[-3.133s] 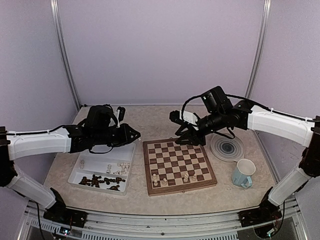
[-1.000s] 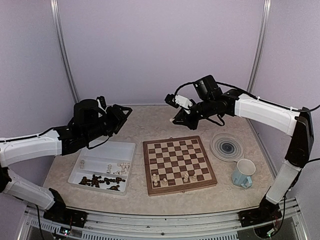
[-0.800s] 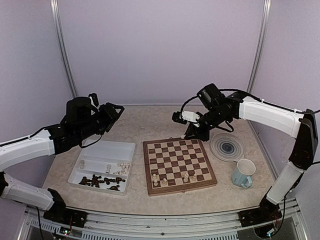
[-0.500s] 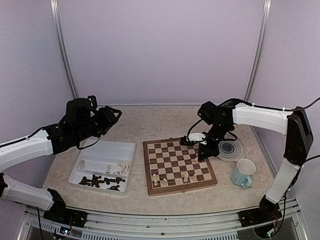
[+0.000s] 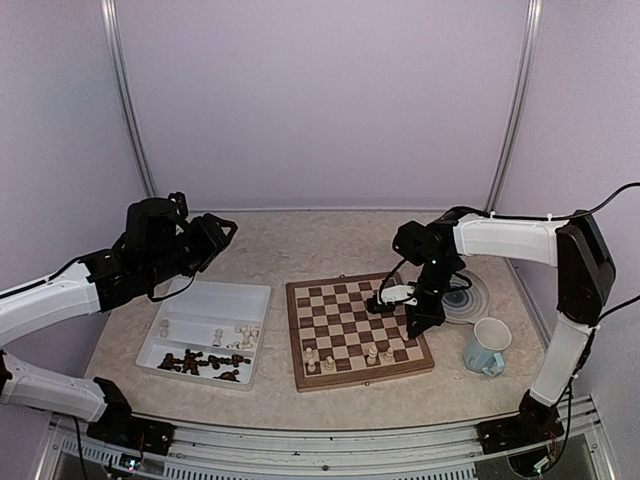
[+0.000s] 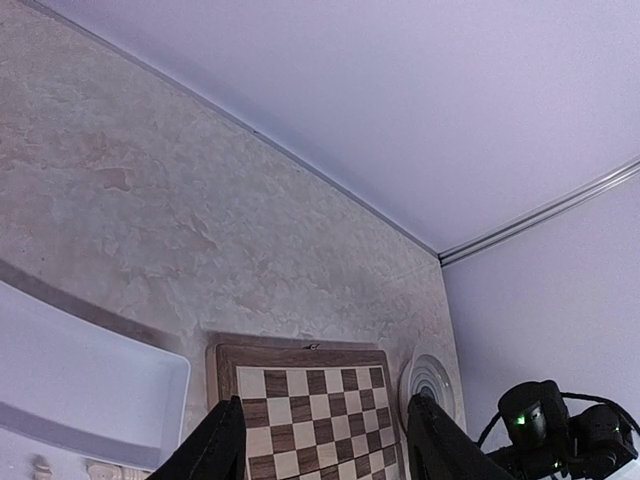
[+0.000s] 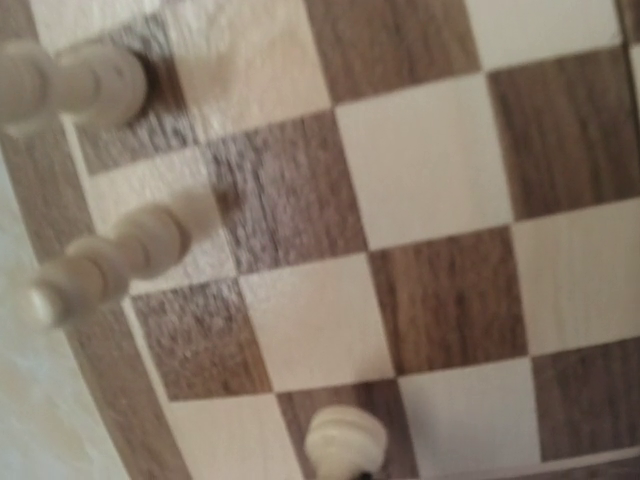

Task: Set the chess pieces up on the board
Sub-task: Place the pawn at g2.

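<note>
White tray (image 5: 210, 305) left of the board (image 5: 345, 310): holds loose cream pieces (image 5: 240, 335) mid-tray and dark pieces (image 5: 200, 362) heaped along the near edge. At least five more cream ones upright on the board's near rows. Left gripper (image 5: 224, 226) up beyond the tray's far side, jaws apart, nothing between. Right gripper (image 5: 414, 328) low over the board's right half, closed; can't tell if pinching a piece. Ringed plate (image 5: 470, 300) and mug (image 5: 487, 347) right of the board.

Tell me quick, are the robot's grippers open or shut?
Left gripper: open, holding nothing.
Right gripper: shut; whether it holds anything cannot be told.
</note>
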Tool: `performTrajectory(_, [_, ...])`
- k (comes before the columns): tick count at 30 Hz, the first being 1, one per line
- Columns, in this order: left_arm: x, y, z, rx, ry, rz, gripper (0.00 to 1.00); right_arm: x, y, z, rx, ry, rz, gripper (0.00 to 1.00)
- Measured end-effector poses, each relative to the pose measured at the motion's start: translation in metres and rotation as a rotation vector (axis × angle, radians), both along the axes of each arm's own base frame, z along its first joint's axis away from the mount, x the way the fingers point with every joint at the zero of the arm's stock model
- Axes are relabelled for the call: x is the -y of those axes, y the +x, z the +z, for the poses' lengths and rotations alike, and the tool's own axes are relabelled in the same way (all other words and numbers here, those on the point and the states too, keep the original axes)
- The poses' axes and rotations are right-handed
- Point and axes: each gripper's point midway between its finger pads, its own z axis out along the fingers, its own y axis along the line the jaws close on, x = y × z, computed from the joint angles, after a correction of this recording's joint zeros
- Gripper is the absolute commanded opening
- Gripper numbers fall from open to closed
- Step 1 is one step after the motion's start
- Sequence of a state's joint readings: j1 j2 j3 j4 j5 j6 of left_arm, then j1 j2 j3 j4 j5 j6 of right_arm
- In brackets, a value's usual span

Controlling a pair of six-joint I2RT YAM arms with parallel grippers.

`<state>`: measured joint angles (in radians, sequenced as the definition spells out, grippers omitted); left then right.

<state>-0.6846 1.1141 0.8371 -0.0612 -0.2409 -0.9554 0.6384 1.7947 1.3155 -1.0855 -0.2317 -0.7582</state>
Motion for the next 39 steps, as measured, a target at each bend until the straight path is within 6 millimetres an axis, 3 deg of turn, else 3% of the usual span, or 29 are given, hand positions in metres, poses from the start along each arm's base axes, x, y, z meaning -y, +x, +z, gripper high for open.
performTrajectory(13, [0.0,0.0,-0.002,-0.003,0.006,-0.001,0.55,0.01,-0.005,-0.013,-0.036,-0.065,0.016,0.0])
performTrajectory(24, [0.0,0.0,-0.006,-0.009,0.011,-0.001,0.55,0.011,-0.004,-0.014,-0.034,-0.074,0.017,0.38])
performTrajectory(29, [-0.001,0.0,-0.011,-0.014,0.034,-0.005,0.55,0.01,-0.004,-0.013,-0.036,-0.069,0.016,0.41])
performTrajectory(33, [-0.004,-0.002,-0.034,-0.071,0.104,-0.005,0.52,0.007,-0.002,-0.007,-0.026,-0.042,0.011,0.41])
performTrajectory(39, [-0.017,-0.022,-0.115,-0.316,0.323,-0.019,0.47,0.001,0.019,0.034,0.07,0.13,-0.064,0.41])
